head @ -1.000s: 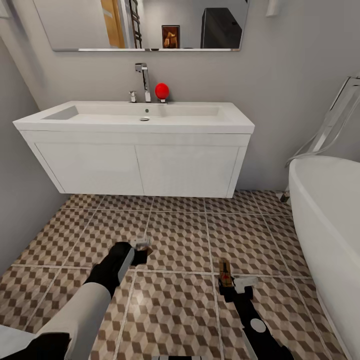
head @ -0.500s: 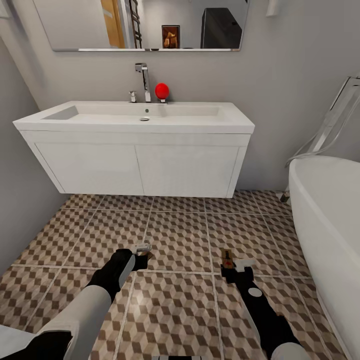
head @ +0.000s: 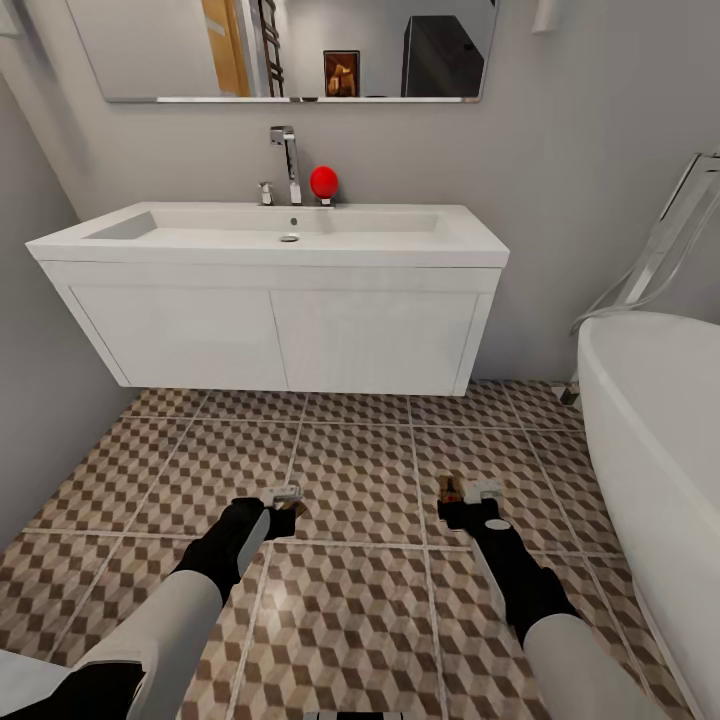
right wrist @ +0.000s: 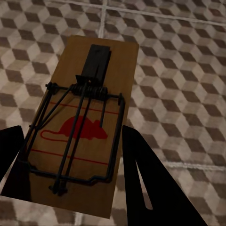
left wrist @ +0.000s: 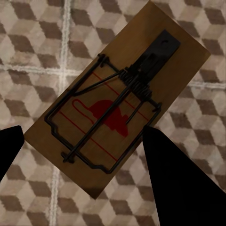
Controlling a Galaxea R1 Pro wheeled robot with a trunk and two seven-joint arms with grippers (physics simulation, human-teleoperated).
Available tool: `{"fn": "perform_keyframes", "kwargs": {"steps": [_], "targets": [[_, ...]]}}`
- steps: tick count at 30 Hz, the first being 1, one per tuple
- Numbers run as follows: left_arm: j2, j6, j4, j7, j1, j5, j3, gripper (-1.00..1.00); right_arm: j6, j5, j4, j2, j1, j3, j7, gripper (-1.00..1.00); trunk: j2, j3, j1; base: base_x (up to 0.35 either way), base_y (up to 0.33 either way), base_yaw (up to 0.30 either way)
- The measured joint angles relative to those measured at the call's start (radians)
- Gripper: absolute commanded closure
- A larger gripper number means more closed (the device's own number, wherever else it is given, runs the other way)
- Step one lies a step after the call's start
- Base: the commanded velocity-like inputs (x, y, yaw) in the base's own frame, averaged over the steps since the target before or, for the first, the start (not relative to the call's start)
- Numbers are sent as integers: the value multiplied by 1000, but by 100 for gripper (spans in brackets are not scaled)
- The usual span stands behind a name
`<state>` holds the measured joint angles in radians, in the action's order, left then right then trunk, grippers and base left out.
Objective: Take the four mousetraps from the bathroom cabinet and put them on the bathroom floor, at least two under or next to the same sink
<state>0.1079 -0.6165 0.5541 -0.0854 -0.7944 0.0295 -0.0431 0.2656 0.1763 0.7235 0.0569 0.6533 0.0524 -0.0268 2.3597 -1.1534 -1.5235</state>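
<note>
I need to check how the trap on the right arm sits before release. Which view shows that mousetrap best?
The right wrist view: the mousetrap lies large between the right end effector's dark fingers, spring bar and red mouse print clear. The head view shows only a small brown sliver at the right end effector, above the bathroom floor.

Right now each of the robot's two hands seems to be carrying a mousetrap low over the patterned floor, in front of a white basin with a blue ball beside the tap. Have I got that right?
Nearly. The ball beside the tap is red, not blue, as the head view shows. The rest stands: the left gripper and right gripper each carry a mousetrap low over the patterned floor, in front of the white basin.
</note>
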Motion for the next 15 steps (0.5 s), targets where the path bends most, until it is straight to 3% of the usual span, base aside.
{"fn": "perform_keyframes", "kwargs": {"steps": [6,15], "targets": [[-1,1,5,1,0,0,0,100,23,0,-60,7,51,-1,-1,100,0,0,0,0,0,0],[-1,2,61,5,0,1,4,100,20,3,-83,9,62,-2,-3,100,0,0,0,0,0,0]]}}
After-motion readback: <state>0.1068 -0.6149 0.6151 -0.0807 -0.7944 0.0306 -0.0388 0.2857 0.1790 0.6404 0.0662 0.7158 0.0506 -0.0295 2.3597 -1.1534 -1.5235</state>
